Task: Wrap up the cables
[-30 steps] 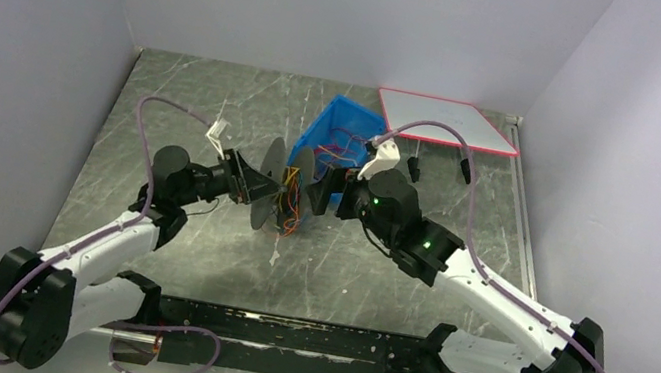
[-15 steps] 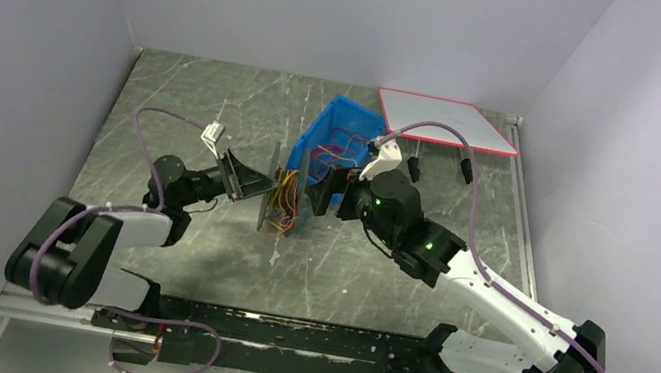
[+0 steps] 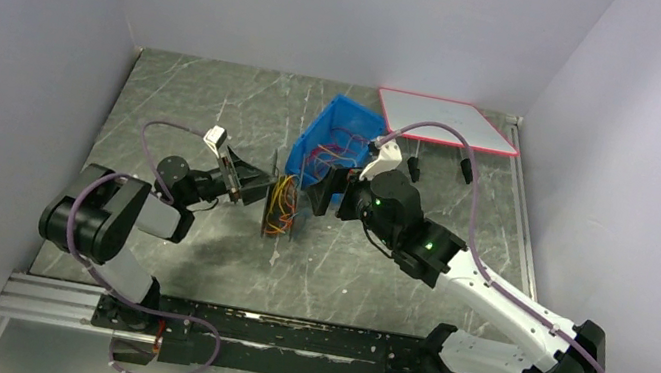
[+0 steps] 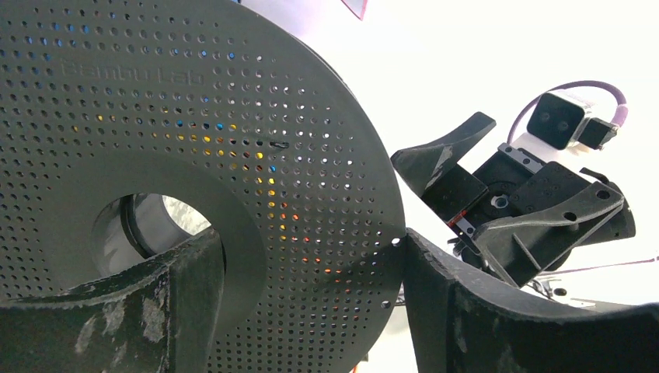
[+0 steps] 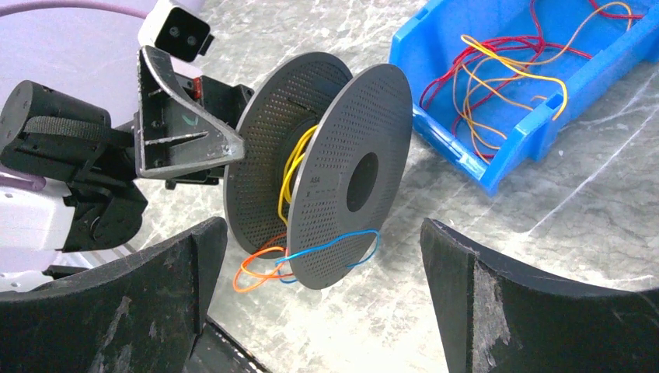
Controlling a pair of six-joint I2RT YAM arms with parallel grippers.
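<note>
A dark grey perforated spool (image 3: 281,205) is held up at the table's middle, edge-on to the top view. My left gripper (image 4: 311,256) is shut on its near flange (image 4: 233,155), one finger at the hub hole and the other on the rim. Yellow, orange and blue cables (image 5: 294,167) are wound loosely on the core, and loops (image 5: 256,272) hang below the flanges. More red, orange and yellow cables (image 5: 497,78) lie in the blue bin (image 5: 458,148). My right gripper (image 5: 320,229) is open and faces the spool's far flange (image 5: 365,175) with nothing between its fingers.
The blue bin (image 3: 322,124) stands tilted just behind the spool. A white board with a red frame (image 3: 449,120) lies at the back right, with two small dark pieces (image 3: 413,170) in front of it. Grey walls close in the table on three sides.
The left arm has folded back and its wrist has turned. The spool has swung from showing its faces to edge-on. The right arm has not moved.
</note>
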